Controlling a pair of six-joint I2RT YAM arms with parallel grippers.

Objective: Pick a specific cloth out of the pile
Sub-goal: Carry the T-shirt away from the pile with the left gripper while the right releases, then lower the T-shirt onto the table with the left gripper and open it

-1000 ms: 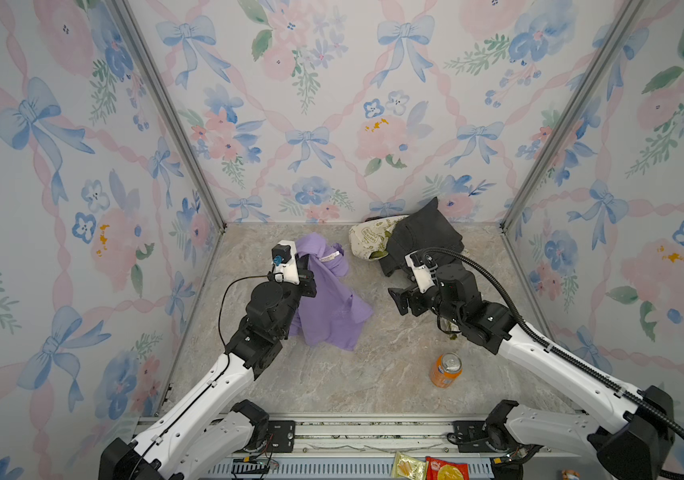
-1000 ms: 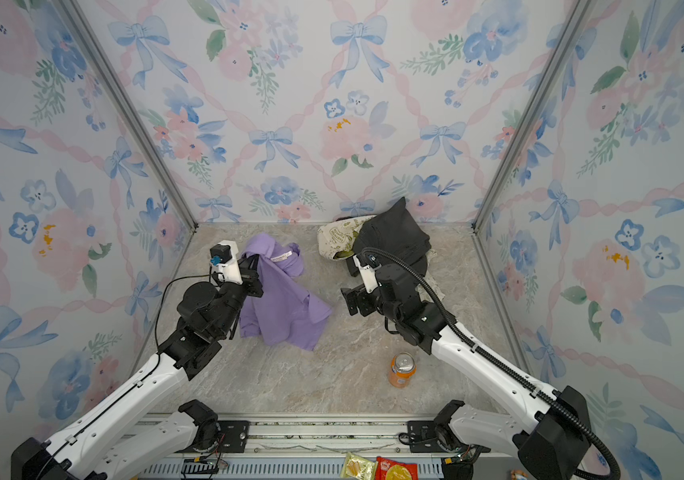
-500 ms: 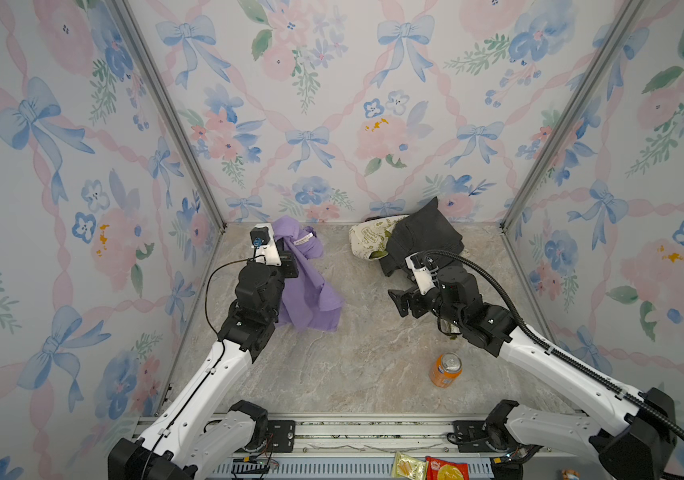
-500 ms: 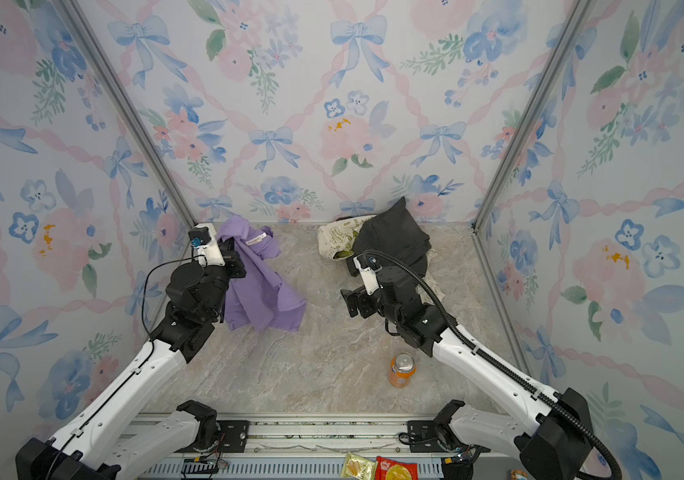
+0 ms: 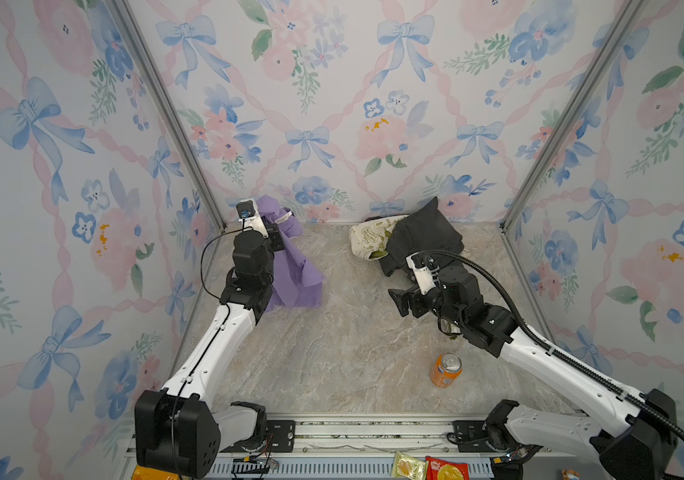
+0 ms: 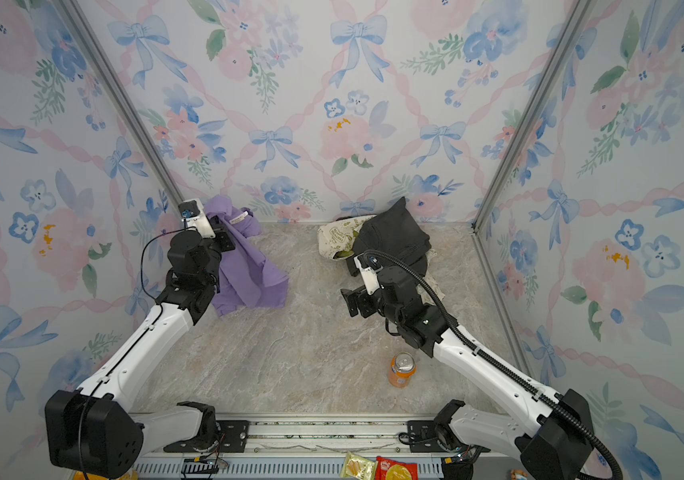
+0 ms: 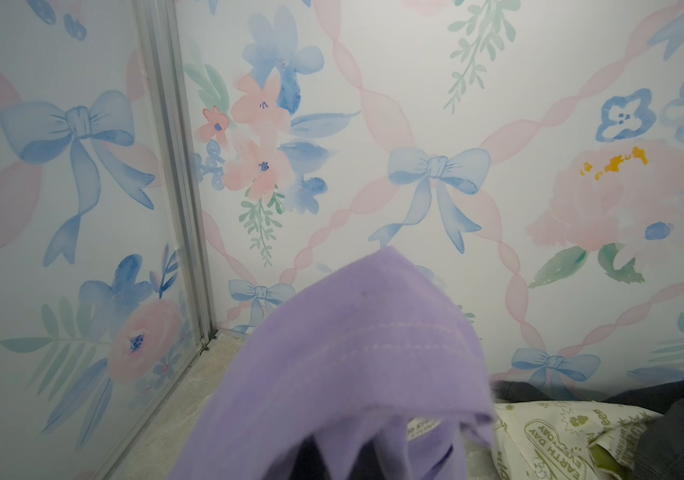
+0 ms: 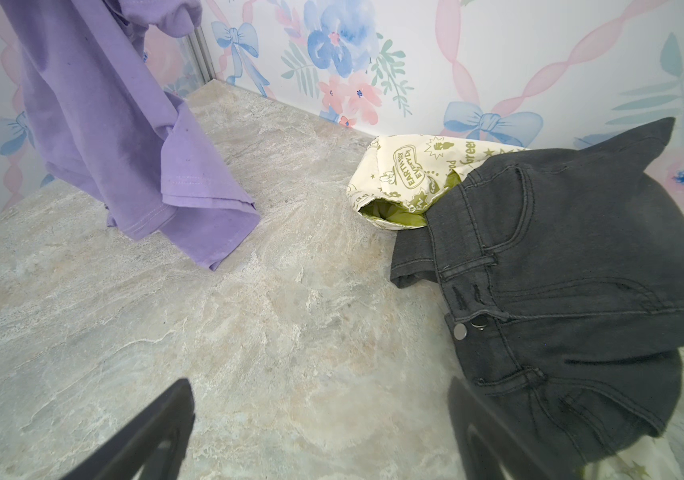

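the picking looked mostly done. the lavender cloth (image 5: 290, 266) was already out of the pile (image 5: 411, 245) and well apart from it, hanging near the far left corner of the desk (image 5: 353, 340). its upper part, with the small white tag (image 5: 282, 217), was bunched around the left pincer (image 5: 278, 237). from the right wrist view its lower hem (image 8: 207, 232) reached down to the desk, though whether it touched or hung just above could not be told. what remained of the pile, the black denim garment (image 6: 394, 237) lying partly over the cream leaf-printed fabric (image 6: 336, 243), sat against the back wall. what seemed left was carrying the cloth fully clear and setting it down or showing it.

the left pincer was pressed together, pinching a fold of the cloth. in the left wrist view the purple fabric (image 7: 353, 353) draped over the fingers and hid them.

the right pincer (image 5: 402, 301) was spread as wide as it went and held nothing. it hovered over bare desk just beside the denim, and in its own wrist view both dark fingers (image 8: 157, 436) stood far apart with only the marbled surface between them.
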